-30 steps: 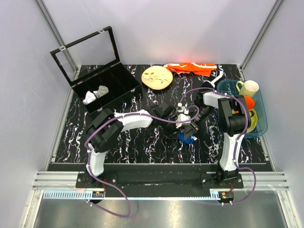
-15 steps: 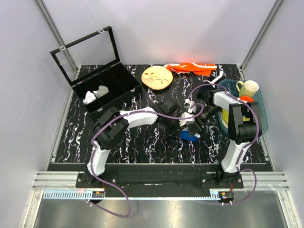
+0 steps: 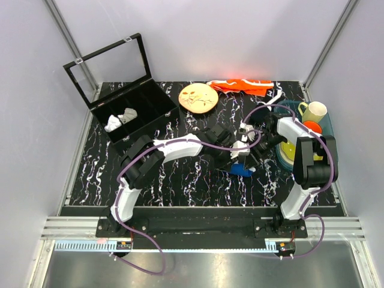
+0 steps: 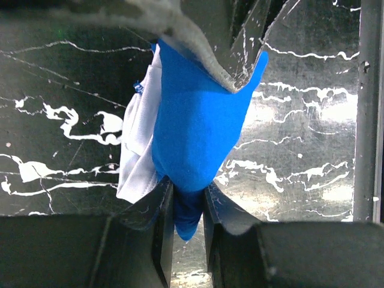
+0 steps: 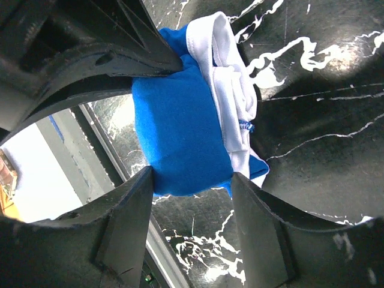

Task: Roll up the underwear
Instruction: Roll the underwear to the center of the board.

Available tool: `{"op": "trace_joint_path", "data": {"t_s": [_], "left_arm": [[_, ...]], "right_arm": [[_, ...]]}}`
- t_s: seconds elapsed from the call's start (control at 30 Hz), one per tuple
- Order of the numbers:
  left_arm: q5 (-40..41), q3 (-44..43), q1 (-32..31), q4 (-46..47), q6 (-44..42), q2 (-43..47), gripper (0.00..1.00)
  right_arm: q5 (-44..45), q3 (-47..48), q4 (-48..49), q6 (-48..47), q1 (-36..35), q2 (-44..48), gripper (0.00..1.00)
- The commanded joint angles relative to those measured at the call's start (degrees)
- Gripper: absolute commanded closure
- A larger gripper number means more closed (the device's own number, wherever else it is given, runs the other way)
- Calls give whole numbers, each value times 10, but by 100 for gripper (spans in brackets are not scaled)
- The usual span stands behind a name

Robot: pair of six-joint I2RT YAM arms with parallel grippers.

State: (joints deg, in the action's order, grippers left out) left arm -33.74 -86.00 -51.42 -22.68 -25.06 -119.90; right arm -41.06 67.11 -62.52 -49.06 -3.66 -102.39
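The underwear (image 3: 241, 170) is a tight royal-blue roll with its white waistband bunched on one side, lying mid-table right of centre. In the left wrist view the underwear (image 4: 192, 120) runs away from my left gripper (image 4: 188, 195), which is shut on its blue end. In the right wrist view the underwear (image 5: 180, 132) fills the gap of my right gripper (image 5: 192, 177), whose jaws stand wide and press both sides of the other end. From above, the left gripper (image 3: 233, 156) and right gripper (image 3: 255, 153) meet over the roll and hide part of it.
At the back left stands an open black compartment box (image 3: 144, 102) holding small white cloth pieces (image 3: 120, 119). A round beige plate (image 3: 198, 98) and an orange cloth (image 3: 243, 86) lie at the back. A teal basin (image 3: 329, 157) with a yellow cup (image 3: 314, 111) sits at the right edge.
Both grippers and the blue roll have shifted a little right and toward the back. The right arm's elbow has swung right, over the basin.
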Motion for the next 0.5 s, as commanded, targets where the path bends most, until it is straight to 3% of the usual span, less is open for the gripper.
{"op": "trace_joint_path", "data": {"t_s": [0.0,0.47], "left_arm": [[34,-15,-5,-61,5,-29,76],[51,-50,-21,-91,10,-54,76]], "right_arm": [[-45,15,-8,13,10,44,39],[-58,25,-36,17,31,77,35]]}}
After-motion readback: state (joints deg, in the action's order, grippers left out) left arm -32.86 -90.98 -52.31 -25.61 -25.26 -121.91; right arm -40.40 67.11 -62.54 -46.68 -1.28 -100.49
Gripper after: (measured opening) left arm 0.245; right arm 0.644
